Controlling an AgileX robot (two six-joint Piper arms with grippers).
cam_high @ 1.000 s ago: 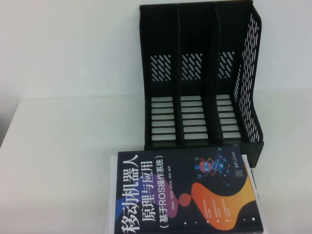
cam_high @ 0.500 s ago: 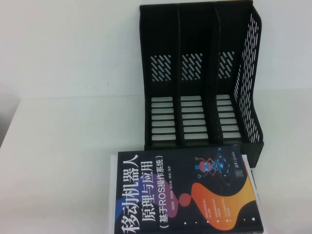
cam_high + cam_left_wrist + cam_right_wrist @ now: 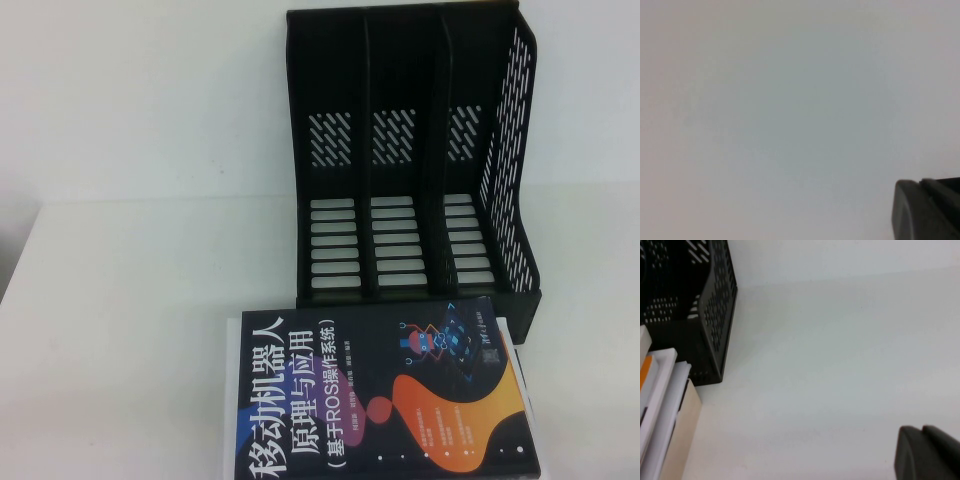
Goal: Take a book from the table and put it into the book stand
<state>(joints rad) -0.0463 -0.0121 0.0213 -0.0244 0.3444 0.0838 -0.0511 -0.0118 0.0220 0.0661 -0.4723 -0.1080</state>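
The book (image 3: 385,395) lies flat on the desk (image 3: 130,330), just in front of the empty book stand (image 3: 410,160); its cover reads "ROS". Left end effector (image 3: 927,210) pressed together over bare desk; right end effector (image 3: 927,452): closed and empty.

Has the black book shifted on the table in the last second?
No. The book keeps its far edge just before the book stand, as earlier.

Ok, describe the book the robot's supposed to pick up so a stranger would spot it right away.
On the white table, find the black file rack with three upright slots. Lying flat just in front of it is the book, on top of a white-edged one. Its black cover with a big white Chinese title and orange, purple and blue shapes sets it apart.
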